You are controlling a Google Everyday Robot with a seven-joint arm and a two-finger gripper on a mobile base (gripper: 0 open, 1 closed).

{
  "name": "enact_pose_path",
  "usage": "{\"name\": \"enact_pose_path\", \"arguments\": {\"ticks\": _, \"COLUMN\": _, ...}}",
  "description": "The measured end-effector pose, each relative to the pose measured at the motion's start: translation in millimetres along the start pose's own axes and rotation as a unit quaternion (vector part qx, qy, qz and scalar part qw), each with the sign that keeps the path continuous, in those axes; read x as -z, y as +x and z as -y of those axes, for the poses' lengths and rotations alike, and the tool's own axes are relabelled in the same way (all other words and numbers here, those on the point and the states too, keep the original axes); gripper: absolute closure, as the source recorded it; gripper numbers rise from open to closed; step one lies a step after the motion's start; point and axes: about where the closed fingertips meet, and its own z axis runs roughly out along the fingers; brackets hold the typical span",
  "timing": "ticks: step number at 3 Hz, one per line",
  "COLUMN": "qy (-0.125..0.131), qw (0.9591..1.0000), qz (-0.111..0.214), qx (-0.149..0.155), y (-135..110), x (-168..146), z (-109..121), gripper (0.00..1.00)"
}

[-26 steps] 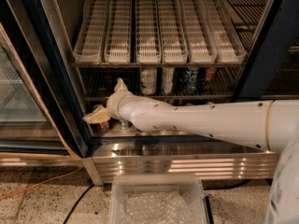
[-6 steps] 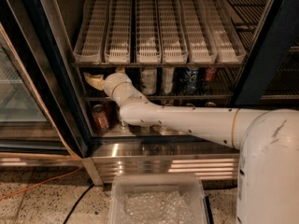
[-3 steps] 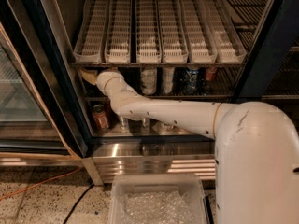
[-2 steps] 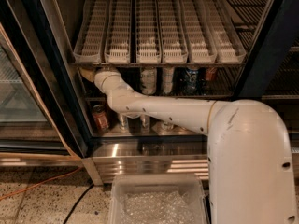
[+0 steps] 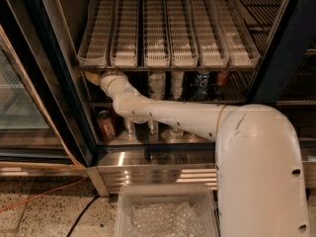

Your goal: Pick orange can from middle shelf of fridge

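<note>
The fridge (image 5: 289, 48) stands open, with a dark frame and a ribbed steel base panel (image 5: 158, 171). My white arm reaches in from the right. My gripper (image 5: 91, 77) is at the far left end of the middle shelf (image 5: 237, 101), just under the white trays, with only its tan tip showing. No orange can is clearly visible; the spot by the gripper is dark and partly hidden by my wrist. Two pale cans (image 5: 157, 83), a blue can (image 5: 200, 85) and a red can (image 5: 222, 78) stand on the middle shelf to the right.
White slotted glide trays (image 5: 168, 28) hang right above the shelf. A reddish-brown can (image 5: 105, 124) and several bottles (image 5: 153, 128) stand on the steel floor below. A glass door (image 5: 19, 98) is on the left. A clear plastic bin (image 5: 165, 214) sits in front, and an orange cable (image 5: 39, 196) lies on the floor.
The gripper has moved from in front of the lower left up and deeper into the left end of the middle shelf. My forearm now fills more of the right side.
</note>
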Motion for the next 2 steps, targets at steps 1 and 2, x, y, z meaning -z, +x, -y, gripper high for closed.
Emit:
{"name": "enact_pose_path", "arguments": {"ticks": 1, "qy": 0.000, "qw": 1.0000, "qz": 0.000, "qx": 0.000, "y": 0.0, "x": 0.0, "z": 0.0, "gripper": 0.25}}
{"name": "enact_pose_path", "arguments": {"ticks": 2, "qy": 0.014, "qw": 0.9999, "qz": -0.005, "qx": 0.000, "y": 5.0, "x": -4.1, "z": 9.1, "gripper": 0.29}}
